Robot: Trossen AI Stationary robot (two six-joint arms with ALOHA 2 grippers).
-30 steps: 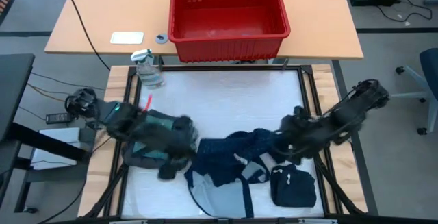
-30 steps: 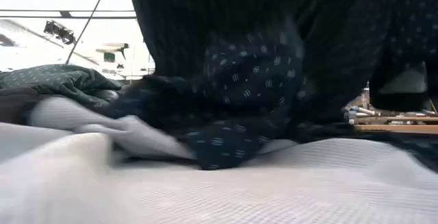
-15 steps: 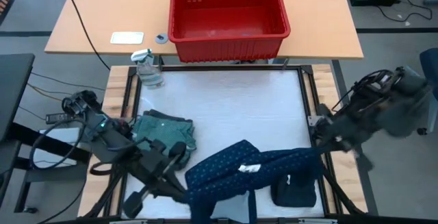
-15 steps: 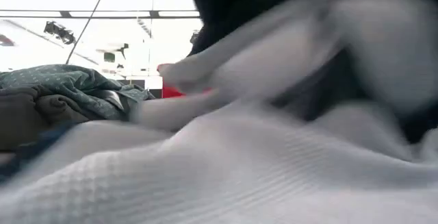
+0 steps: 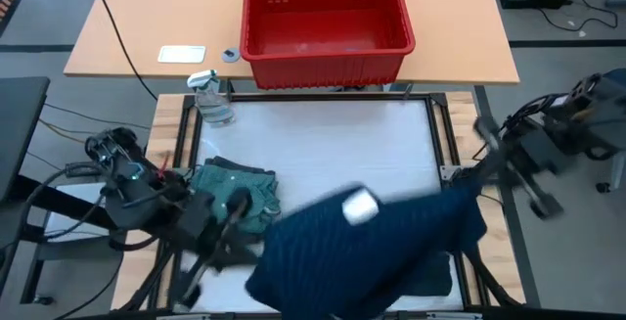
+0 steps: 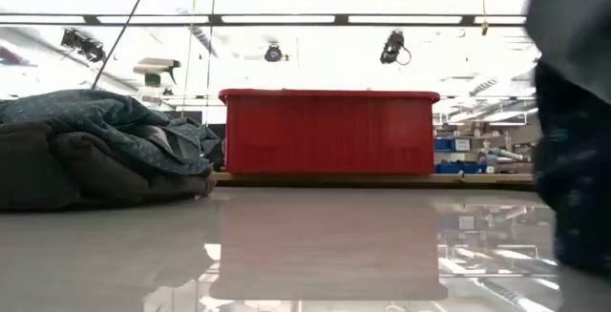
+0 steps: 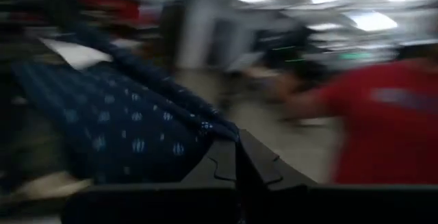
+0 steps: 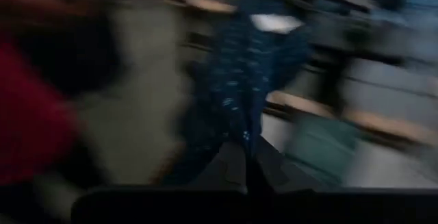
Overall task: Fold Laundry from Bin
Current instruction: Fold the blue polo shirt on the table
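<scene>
The navy dotted garment (image 5: 362, 247) of the laundry hangs spread between my two grippers over the near half of the table, its white neck label (image 5: 360, 205) up. My left gripper (image 5: 240, 247) is shut on its left end and my right gripper (image 5: 476, 178) on its right end. A folded teal-green dotted piece (image 5: 235, 188) lies at the left on a dark grey piece (image 6: 57, 174). The red bin (image 5: 326, 22) stands on the wooden table beyond. My left gripper pinches an edge of the navy garment (image 7: 220, 131) between its two shut fingers, which lie about level. The cloth runs away from the fingertips, drawn out toward the other arm. My right gripper pinches the garment's opposite end (image 8: 241, 140) between its shut fingers. The cloth stretches away from the fingertips, lifted off the table.
A dark folded piece (image 5: 435, 273) lies at the near right, partly under the hanging garment. A spray bottle (image 5: 213, 100) stands at the far left corner of the white mat (image 5: 333, 144). The far half of the mat is bare.
Both grippers have risen and drawn apart, the left toward the table's left edge, the right toward its right edge. The navy garment, bunched on the table a second ago, has been lifted and spread out between them. The teal piece has stayed where it was.
</scene>
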